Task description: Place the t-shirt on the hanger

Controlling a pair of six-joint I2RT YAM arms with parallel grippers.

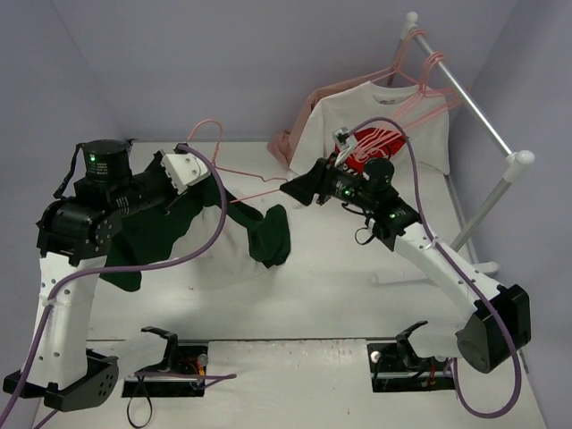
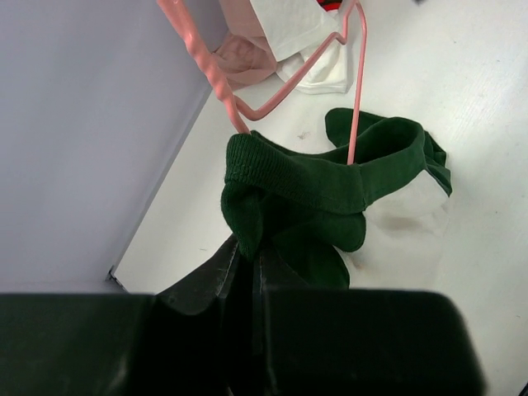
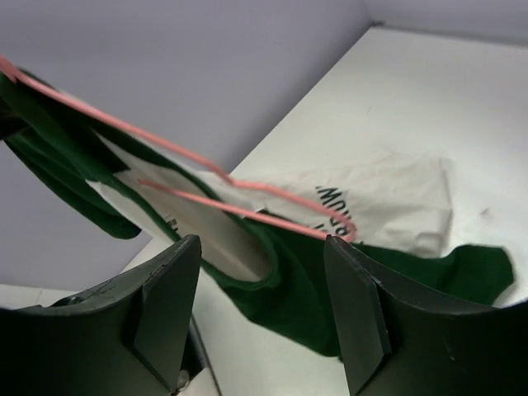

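Note:
The dark green and white t-shirt [image 1: 259, 228] hangs bunched above the table from my left gripper [image 1: 189, 185], which is shut on a fold of its green collar [image 2: 247, 223]. The thin pink hanger [image 1: 234, 170] is threaded through the neck opening, its hook up by the back wall. In the left wrist view one pink hanger arm [image 2: 356, 91] drops into the collar. My right gripper [image 1: 299, 189] hovers open just right of the hanger's right tip. In the right wrist view its fingers [image 3: 165, 289] straddle the hanger [image 3: 247, 210] and the shirt [image 3: 388, 198] at a distance, holding nothing.
A clothes rail [image 1: 465, 94] runs along the back right, carrying a white t-shirt with a red logo [image 1: 393, 121] and spare pink hangers [image 1: 429, 67]. A pale pink garment [image 1: 290, 143] hangs behind the white t-shirt. The wall stands close on the left.

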